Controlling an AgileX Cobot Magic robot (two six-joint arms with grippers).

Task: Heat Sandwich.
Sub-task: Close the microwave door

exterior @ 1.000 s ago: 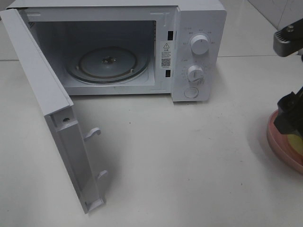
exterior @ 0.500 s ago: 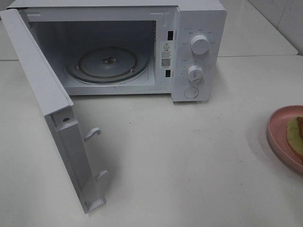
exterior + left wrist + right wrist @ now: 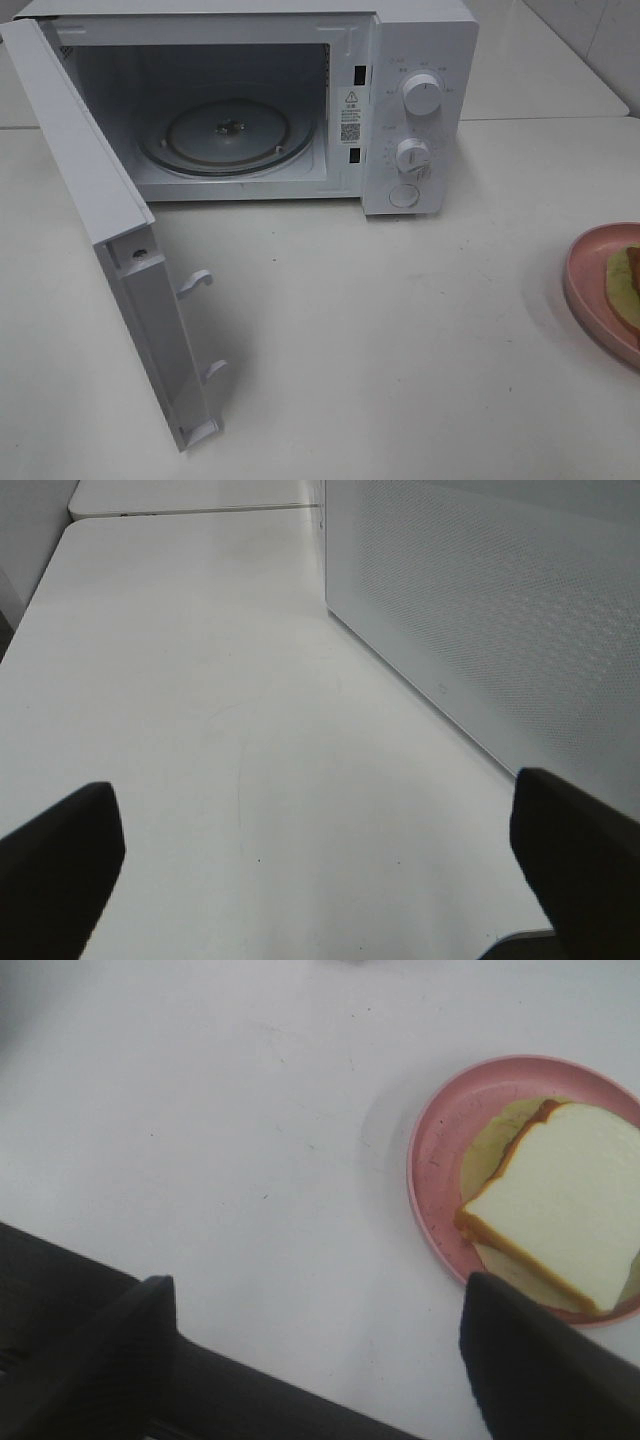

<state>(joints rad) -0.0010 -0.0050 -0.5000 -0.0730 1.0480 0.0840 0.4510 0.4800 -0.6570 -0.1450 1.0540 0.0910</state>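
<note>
The left gripper (image 3: 320,870) is hanging with its black jaws spread wide apart and nothing between them, just bare white desk (image 3: 200,730) underneath. Beside it, the perforated grey-white outer face of the microwave door (image 3: 480,620) is standing upright on edge.

The right gripper (image 3: 315,1360) is also holding its dark jaws well apart, gripping nothing, hovering over the desk beside the round pink plate (image 3: 435,1150). One of its fingers (image 3: 530,1370) is sitting in front of the plate's near rim in the wrist camera's view; whether it is touching the rim, I cannot tell. On that plate the sandwich (image 3: 560,1200) is lying flat: a thick white bread slice with an orange-brown crust on top, pale green lettuce peeking out around its edges, and a thin reddish line showing along one side.

Seen from the high camera, neither arm is showing. The white countertop microwave (image 3: 420,60) is sitting at the back of the desk with its door (image 3: 110,230) swung fully open toward the front, two white latch hooks jutting from its edge. Inside, the round glass turntable (image 3: 225,135) is lying bare. Two white dials and a round button are lining the control panel on the microwave's right side. The plate with the sandwich (image 3: 625,285) is sitting well apart from the microwave, to its right and nearer the front, cut off by the picture's edge.
</note>
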